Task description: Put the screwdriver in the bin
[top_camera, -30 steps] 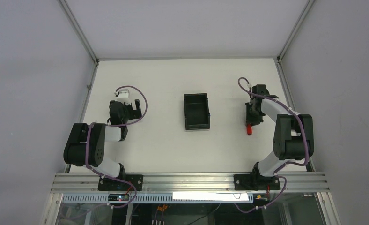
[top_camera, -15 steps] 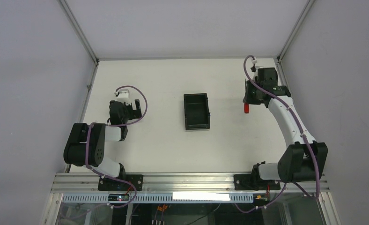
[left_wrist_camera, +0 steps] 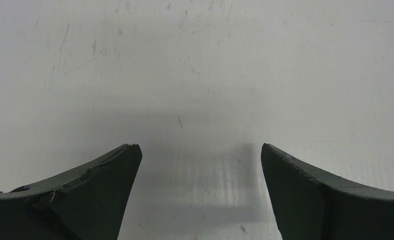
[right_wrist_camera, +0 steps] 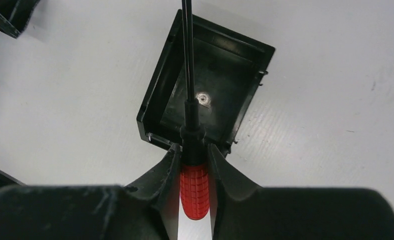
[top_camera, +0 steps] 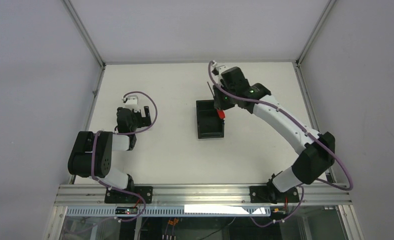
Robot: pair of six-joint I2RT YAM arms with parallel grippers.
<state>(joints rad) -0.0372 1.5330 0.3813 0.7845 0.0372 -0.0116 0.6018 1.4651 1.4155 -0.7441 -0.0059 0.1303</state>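
Swinging left from the far right side of the table (top_camera: pixel 175 155) over the last half second, stretching the right arm out long and hanging the right gripper (top_camera: pixel 219 107) (right_wrist_camera: pixel 194 152) over the far right part of the bin (top_camera: pixel 207 125) (right_wrist_camera: pixel 225 75). Sitting folded on the left side, well apart, with the left gripper (top_camera: pixel 144 114) (left_wrist_camera: pixel 200 150) spread wide above bare table, nothing between its fingers. Lying just below and ahead of the right gripper in the wrist view: black, rectangular, open-topped, low-walled, showing a pale spot on the floor. Pinching the screwdriver (top_camera: pixel 220 114) (right_wrist_camera: pixel 194 185) tightly between both right fingers, at the front of its ribbed red handle. Jutting forward out of that gripper, thin black shaft crossing over the bin's interior and far wall, tip running past the top edge of the wrist view. Hanging above the bin, not lying in it.
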